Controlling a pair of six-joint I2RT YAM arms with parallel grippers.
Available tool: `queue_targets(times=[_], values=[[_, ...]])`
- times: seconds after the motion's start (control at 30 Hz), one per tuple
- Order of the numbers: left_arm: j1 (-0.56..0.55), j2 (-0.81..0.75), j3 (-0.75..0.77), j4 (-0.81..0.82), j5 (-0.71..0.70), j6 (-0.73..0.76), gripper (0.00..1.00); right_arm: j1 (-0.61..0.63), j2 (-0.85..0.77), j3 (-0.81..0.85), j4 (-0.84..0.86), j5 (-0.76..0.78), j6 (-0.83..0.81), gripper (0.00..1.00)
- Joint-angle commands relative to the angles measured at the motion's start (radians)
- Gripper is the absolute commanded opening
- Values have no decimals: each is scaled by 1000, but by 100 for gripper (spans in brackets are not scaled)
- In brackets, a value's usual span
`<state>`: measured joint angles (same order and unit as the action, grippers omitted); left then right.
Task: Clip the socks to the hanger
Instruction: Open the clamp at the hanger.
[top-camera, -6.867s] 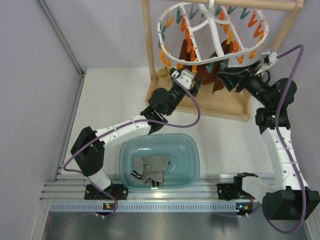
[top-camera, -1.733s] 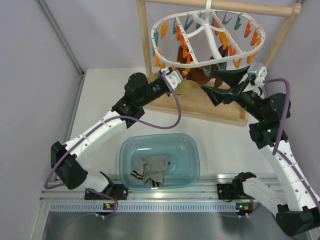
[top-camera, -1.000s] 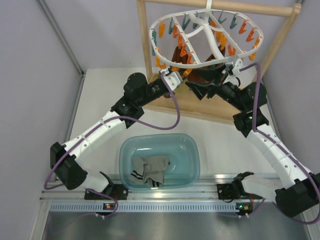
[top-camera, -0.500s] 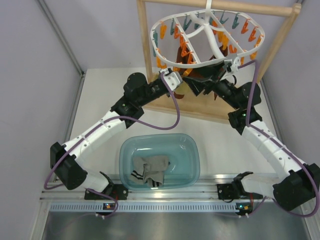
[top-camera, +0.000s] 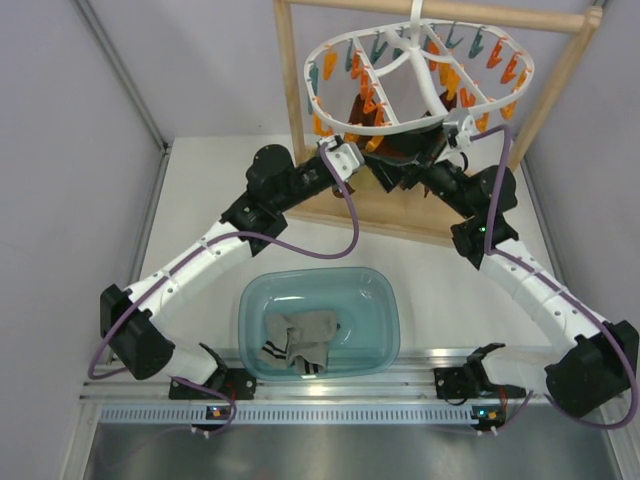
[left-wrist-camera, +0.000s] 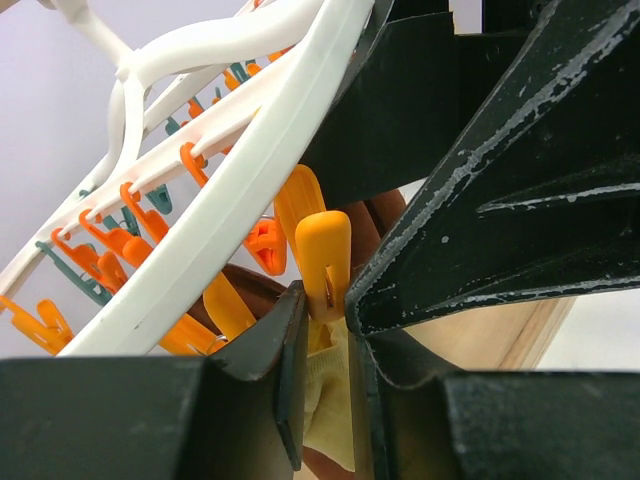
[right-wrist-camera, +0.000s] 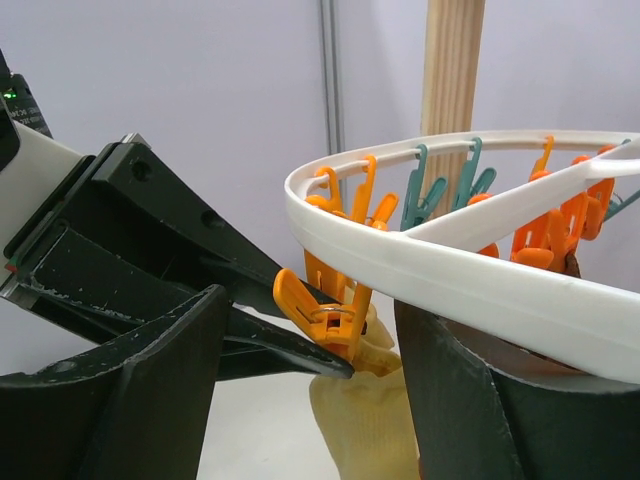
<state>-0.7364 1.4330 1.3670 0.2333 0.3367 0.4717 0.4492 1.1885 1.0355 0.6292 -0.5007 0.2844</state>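
Two arms have their tips just beneath the hanger (top-camera: 418, 62), which hangs from a wooden rack (top-camera: 291, 70) at the far side of a white bench (top-camera: 200, 190) enclosed by plain lilac-grey walls (top-camera: 60, 150). Well in front of the hanger, a teal basin (top-camera: 250, 300) holds grey socks (top-camera: 305, 340) with striped cuffs. The overhead view gives this layout but hides the grip under the ring. The left wrist view shows the left end effector (left-wrist-camera: 322, 310) pinching a mustard sock (left-wrist-camera: 332, 410) directly below an orange clip (left-wrist-camera: 322, 255) on the hanger's rim. The right wrist view shows the right end effector (right-wrist-camera: 308, 300) spread, with one finger on each side of that clip.
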Motion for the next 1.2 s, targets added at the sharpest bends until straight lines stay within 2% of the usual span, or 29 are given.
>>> queue_targets(times=[0.0, 0.33, 0.47, 0.5, 0.53, 0.7, 0.73, 0.8, 0.87, 0.9, 1.0, 1.1, 1.17], values=[[-11, -26, 4, 11, 84, -1, 0, 23, 22, 31, 116, -2, -56, 67], [-9, -34, -14, 6, 85, 8, 0, 29, 48, 52, 148, -1, -62, 62], [-9, -34, -16, 3, 90, 7, 0, 34, 42, 58, 150, 10, -62, 54], [-9, -36, -19, 3, 91, 5, 0, 32, 39, 61, 150, 10, -63, 51], [-9, -37, -17, 1, 91, 4, 0, 32, 39, 63, 145, 10, -62, 41], [-9, -34, -22, -2, 90, -5, 0, 34, 28, 64, 138, 10, -53, 17], [-9, -36, -22, -3, 85, -7, 0, 34, 28, 64, 135, 7, -44, 8], [-9, -36, -20, -9, 85, -15, 0, 34, 26, 66, 126, 5, -36, 1], [-9, -43, -20, -25, 84, -28, 8, 36, 25, 69, 116, 10, -22, 0], [-11, -46, -16, -35, 84, -33, 21, 34, 25, 72, 109, 14, -19, 0], [-9, -78, -14, -93, 88, -61, 39, 36, 28, 81, 86, 31, 2, 0], [-8, -143, -26, -173, 94, -103, 48, 37, 25, 90, 60, 60, 27, 0], [-8, -184, -35, -225, 97, -168, 50, 36, 25, 95, 44, 71, 32, 0]])
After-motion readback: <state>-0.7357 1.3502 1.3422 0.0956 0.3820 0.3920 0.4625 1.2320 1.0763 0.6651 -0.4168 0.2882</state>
